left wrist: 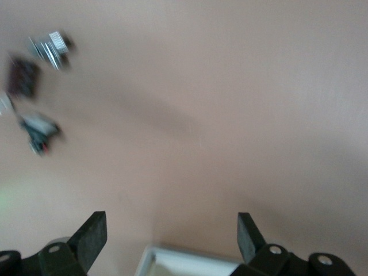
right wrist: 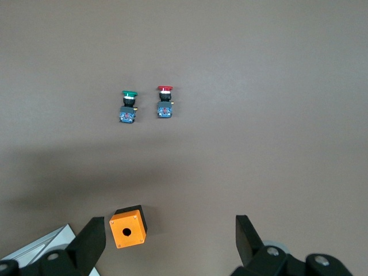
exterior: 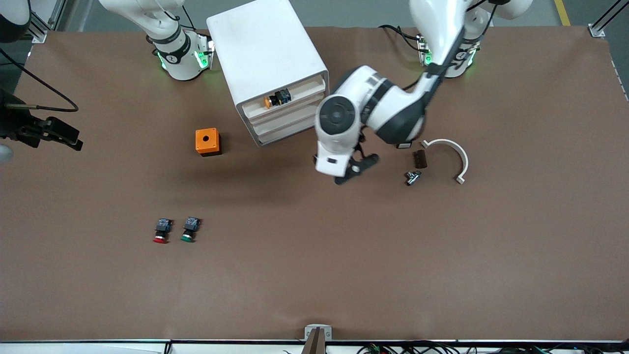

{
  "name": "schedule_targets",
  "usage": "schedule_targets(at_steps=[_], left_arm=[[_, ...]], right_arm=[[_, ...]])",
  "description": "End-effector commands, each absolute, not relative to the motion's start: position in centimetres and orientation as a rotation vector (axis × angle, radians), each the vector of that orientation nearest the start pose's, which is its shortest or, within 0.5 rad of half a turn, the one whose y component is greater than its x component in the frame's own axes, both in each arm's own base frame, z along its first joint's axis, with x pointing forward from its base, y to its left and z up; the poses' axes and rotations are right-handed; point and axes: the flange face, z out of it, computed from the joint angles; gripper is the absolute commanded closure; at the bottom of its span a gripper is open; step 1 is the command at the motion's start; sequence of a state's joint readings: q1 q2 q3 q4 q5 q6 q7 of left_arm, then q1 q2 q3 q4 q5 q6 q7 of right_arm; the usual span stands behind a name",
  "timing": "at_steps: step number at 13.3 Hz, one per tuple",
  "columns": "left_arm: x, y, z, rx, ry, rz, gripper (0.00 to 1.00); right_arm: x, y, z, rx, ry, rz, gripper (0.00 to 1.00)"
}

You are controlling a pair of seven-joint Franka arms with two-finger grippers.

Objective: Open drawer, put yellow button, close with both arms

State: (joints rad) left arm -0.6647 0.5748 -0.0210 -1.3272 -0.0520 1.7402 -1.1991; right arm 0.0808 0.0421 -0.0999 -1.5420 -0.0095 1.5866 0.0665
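Observation:
The yellow button (exterior: 275,98) lies on its side in the topmost drawer (exterior: 308,88) of the white cabinet (exterior: 265,49), and a strip of the drawer's inside shows. My left gripper (exterior: 358,168) is open and empty, well above the table just in front of the drawers. In the left wrist view the left gripper (left wrist: 171,236) has a white drawer corner (left wrist: 190,265) between its fingers. My right gripper (right wrist: 169,241) is open and empty, high over the table; it is at the left edge of the front view. The right arm's base (exterior: 181,56) stands beside the cabinet.
An orange box (exterior: 208,141) (right wrist: 127,227) with a round hole sits beside the cabinet. A red-capped button (exterior: 160,231) (right wrist: 165,102) and a green-capped one (exterior: 189,229) (right wrist: 128,106) lie nearer the front camera. A white curved piece (exterior: 449,152), a brown block (exterior: 419,159) and a metal part (exterior: 413,177) lie toward the left arm's end.

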Motion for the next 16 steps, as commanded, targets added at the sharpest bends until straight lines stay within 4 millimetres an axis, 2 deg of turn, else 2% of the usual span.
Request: schedule_targets(at_steps=[1, 4, 7, 8, 10, 12, 15, 16], left_arm=[[58.4, -36.4, 44.8, -2.979, -0.791, 0.121, 0.0], [61.5, -26.3, 48.8, -2.952, -0.712, 0.091, 0.0], [62.0, -18.5, 53.2, -3.003, -0.478, 0.101, 0.0], [61.9, -16.3, 54.9, -3.025, -0.414, 0.083, 0.0], [61.4, -10.6, 58.2, -3.07, -0.26, 0.07, 0.0], [60.1, -7.9, 60.2, -3.078, -0.131, 0.097, 0.0], [58.1, -7.4, 62.4, -3.076, -0.108, 0.117, 0.0], [57.1, -7.2, 62.4, -3.075, -0.086, 0.12, 0.0]], right_arm=[[56.3, -1.3, 61.9, -3.158, 0.121, -0.027, 0.0], [56.2, -1.4, 62.1, -3.159, 0.118, -0.03, 0.0], [56.2, -1.9, 61.7, -3.159, 0.116, -0.02, 0.0], [56.1, -2.0, 61.8, -3.159, 0.12, -0.02, 0.0], [56.1, -2.2, 61.5, -3.158, 0.125, -0.02, 0.0], [56.1, -2.5, 61.4, -3.158, 0.132, -0.027, 0.0], [56.1, -2.3, 61.4, -3.158, 0.127, -0.024, 0.0], [56.1, -2.4, 61.4, -3.158, 0.13, -0.024, 0.0]])
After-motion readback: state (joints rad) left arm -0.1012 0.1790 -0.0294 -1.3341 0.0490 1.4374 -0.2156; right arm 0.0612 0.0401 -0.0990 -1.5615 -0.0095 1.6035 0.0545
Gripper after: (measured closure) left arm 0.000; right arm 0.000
